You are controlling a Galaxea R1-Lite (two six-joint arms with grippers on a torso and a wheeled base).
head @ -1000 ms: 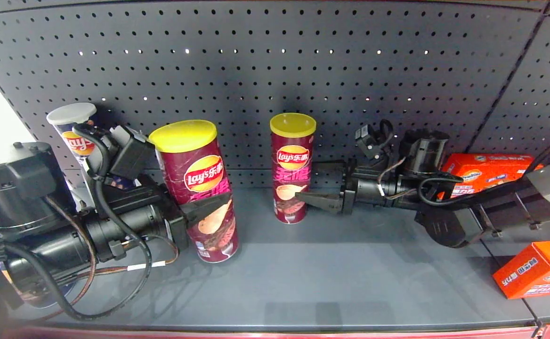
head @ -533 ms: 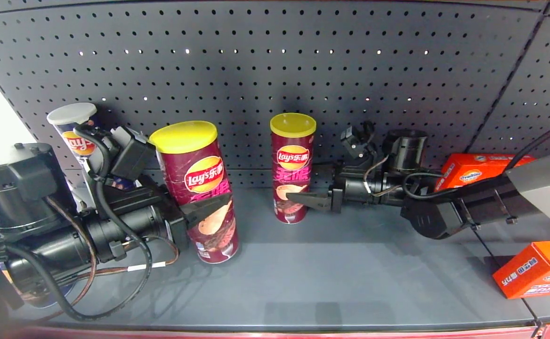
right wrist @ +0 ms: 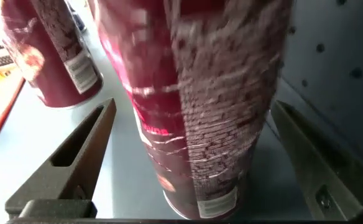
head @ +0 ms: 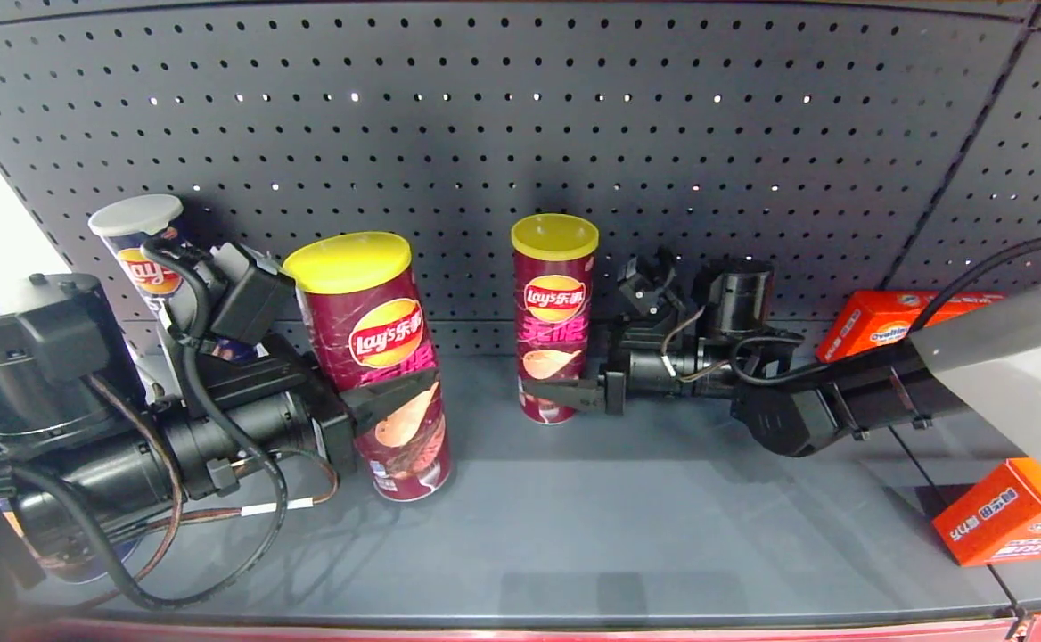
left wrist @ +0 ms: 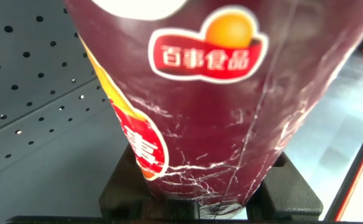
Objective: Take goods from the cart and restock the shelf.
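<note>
Jaws of the left gripper [head: 393, 399] pinch the lower half of the near can [head: 369, 357], a maroon crisp tube. Its base sits on or just above the grey shelf [head: 627, 535], towards the front left. Jaws of the right gripper [head: 549, 361] are spread, one on either side of the far can [head: 553, 312], which stands by the pegboard [head: 520, 116] at the back. The step looks like grasping the far can. It likely calls for a straight approach before the right jaws close, so that neither tube is tipped. Both cans have their long axis roughly vertical, with yellow lids up and logos facing the shelf front. The near one leans slightly.
</note>
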